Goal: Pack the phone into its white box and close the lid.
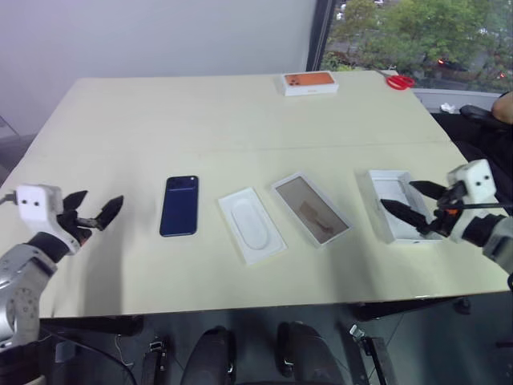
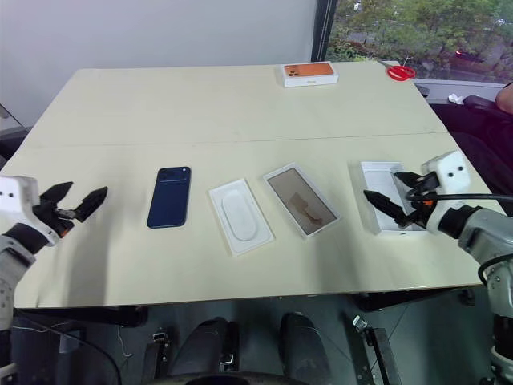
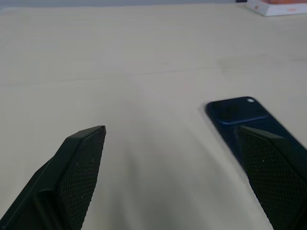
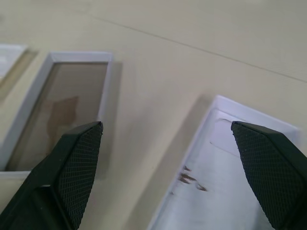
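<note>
Your left gripper hovers level left of phone, fingers spread, empty. Your right gripper tilts down over lid, spread, empty.

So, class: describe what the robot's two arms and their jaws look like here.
Each arm ends in a white boxy block with small dark dots. The left gripper and right gripper have two black tapered fingers with cross-hatched pads. Forearms are silver-grey, with thin black cables at the wrists.
</note>
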Action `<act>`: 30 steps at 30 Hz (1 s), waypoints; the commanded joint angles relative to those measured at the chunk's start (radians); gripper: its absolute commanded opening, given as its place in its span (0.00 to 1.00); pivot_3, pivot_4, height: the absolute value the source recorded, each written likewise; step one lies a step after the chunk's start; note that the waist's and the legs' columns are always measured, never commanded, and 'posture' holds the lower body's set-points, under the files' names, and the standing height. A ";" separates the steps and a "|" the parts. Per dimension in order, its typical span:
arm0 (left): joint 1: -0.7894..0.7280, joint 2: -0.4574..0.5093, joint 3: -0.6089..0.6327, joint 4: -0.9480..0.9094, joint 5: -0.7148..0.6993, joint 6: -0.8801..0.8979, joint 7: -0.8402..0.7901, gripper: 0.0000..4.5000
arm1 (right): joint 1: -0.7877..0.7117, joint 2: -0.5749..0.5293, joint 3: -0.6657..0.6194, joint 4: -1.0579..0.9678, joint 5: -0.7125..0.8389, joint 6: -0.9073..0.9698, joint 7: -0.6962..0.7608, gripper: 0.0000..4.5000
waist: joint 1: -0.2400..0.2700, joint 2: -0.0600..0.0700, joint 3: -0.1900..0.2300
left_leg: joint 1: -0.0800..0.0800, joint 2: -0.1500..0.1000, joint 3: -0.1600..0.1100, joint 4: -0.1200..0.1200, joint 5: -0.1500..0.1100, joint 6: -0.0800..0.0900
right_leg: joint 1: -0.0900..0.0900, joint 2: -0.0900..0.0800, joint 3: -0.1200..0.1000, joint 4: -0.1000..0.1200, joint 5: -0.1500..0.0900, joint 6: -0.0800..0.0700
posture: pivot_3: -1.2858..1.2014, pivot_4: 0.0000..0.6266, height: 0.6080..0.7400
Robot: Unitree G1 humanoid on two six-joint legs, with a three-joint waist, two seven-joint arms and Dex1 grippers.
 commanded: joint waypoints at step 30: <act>-0.344 -0.370 -0.047 -0.346 -0.552 1.059 0.508 1.00 | -0.172 0.075 0.383 -0.323 -0.035 0.059 -0.078 0.99 | 0.009 -0.005 0.000 | 0.000 -0.002 -0.002 0.001 0.000 0.000 | 0.001 0.001 0.000 0.001 0.001 0.003 | 0.52 0.24 1.00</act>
